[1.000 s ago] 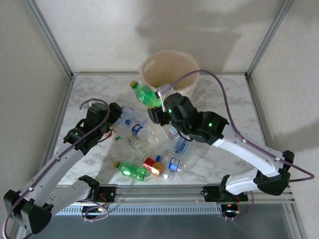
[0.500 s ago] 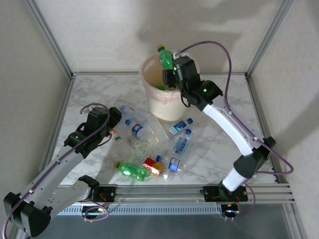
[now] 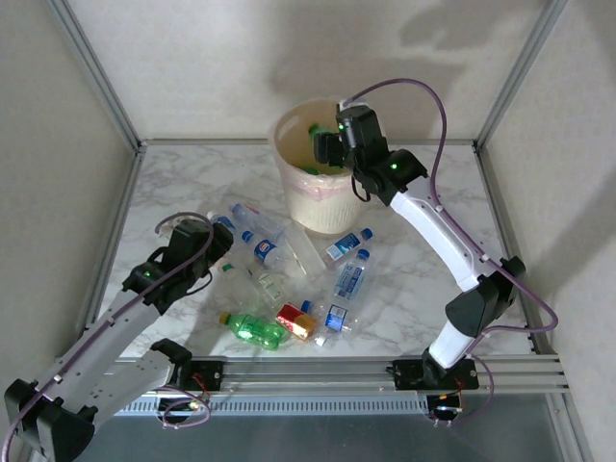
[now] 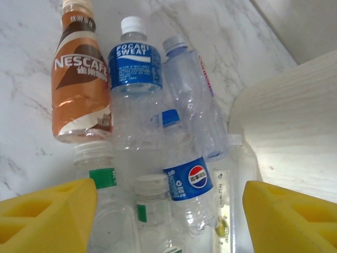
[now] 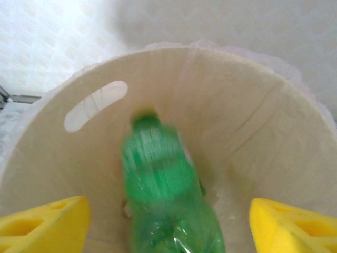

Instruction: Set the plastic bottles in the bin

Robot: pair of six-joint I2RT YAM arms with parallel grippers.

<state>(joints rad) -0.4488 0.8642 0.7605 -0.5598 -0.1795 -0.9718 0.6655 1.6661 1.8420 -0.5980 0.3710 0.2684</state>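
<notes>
Marble table (image 3: 423, 289). We see right gripper (image 3: 325, 147), jaws spread, over bin (image 3: 313, 204), upper centre; green bottle (image 5: 163, 184) loose inside. Left gripper (image 4: 167, 221), jaws spread, above clear bottles (image 3: 262, 248), mid-frame: light, crushable, slick; we'd pinch mid-body.

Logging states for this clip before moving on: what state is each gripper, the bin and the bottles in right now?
right gripper: open, over the bin.
green bottle: motion-blurred inside the bin, ungripped.
bin: upright.
left gripper: open, empty, above the bottle pile.
bottle pile: lying flat on the table.
</notes>
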